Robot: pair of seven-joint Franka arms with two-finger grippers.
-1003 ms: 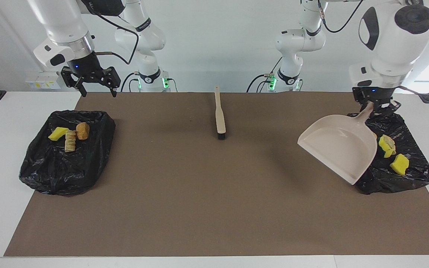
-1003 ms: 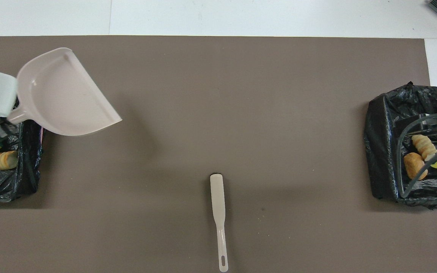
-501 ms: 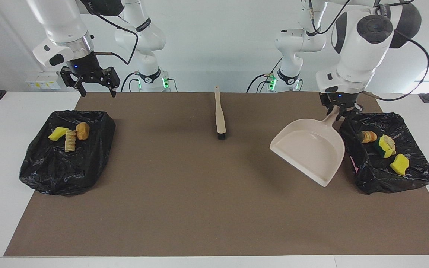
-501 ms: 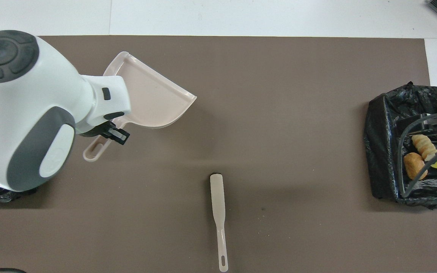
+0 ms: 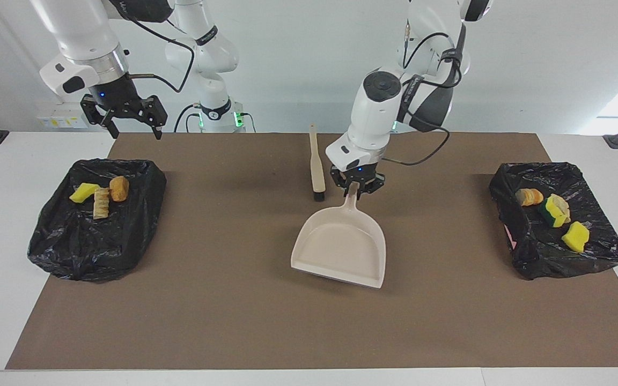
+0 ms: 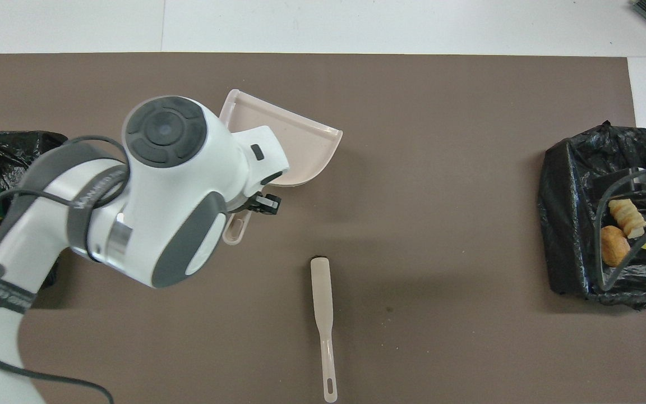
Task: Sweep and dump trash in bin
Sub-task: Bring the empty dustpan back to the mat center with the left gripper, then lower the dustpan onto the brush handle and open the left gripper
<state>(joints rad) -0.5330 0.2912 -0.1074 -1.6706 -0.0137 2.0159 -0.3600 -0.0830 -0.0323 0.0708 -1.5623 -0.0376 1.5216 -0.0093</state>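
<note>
My left gripper (image 5: 355, 188) is shut on the handle of the beige dustpan (image 5: 341, 246), mid-mat beside the brush (image 5: 317, 166). The pan (image 6: 295, 146) tilts with its lip low at the mat and nothing in it. Trash lies in two black-lined bins: three chunks (image 5: 101, 202) in the bin (image 5: 94, 241) at the right arm's end, and three chunks (image 5: 554, 209) in the bin (image 5: 556, 252) at the left arm's end. My right gripper (image 5: 126, 120) hangs open and holds nothing, over the table edge by its bin.
The brush (image 6: 323, 314) lies with its bristle end away from the robots. A brown mat (image 5: 234, 311) covers most of the white table. In the overhead view the left arm (image 6: 149, 196) hides its gripper and part of the pan.
The left arm carried the dustpan from over the bin at its end of the table to the middle of the mat and lowered it. The right gripper barely moved.
</note>
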